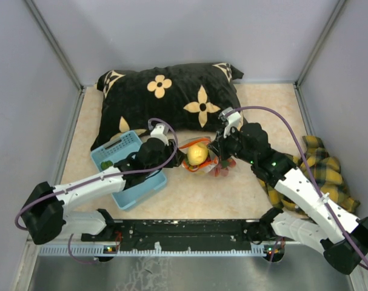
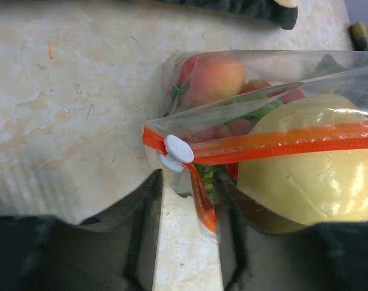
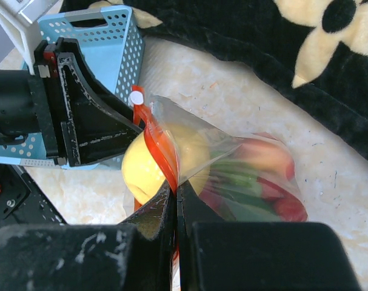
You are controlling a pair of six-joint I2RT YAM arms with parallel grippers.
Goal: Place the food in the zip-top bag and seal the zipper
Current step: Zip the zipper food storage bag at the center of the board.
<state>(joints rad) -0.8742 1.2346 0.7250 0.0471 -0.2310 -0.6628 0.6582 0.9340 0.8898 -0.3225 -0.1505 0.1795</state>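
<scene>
The clear zip-top bag (image 1: 202, 159) lies on the table between both grippers, holding the food: a yellow pear piece (image 2: 305, 176), a peach (image 2: 217, 76), green and red pieces (image 3: 256, 188). Its red zipper (image 2: 281, 144) runs across the mouth, with a white slider (image 2: 177, 151) at the left end. My left gripper (image 2: 187, 182) is open at that end; a loose bit of red strip hangs between its fingers. My right gripper (image 3: 176, 191) is shut on the zipper edge (image 3: 162, 151) at the other end. In the top view the left gripper (image 1: 171, 154) and right gripper (image 1: 219, 153) flank the bag.
A light blue basket (image 1: 120, 147) sits left of the bag under my left arm, with a green piece (image 1: 105, 163) in it. A black flowered pillow (image 1: 171, 97) lies behind. A yellow plaid cloth (image 1: 320, 163) lies at the right. Grey walls enclose the table.
</scene>
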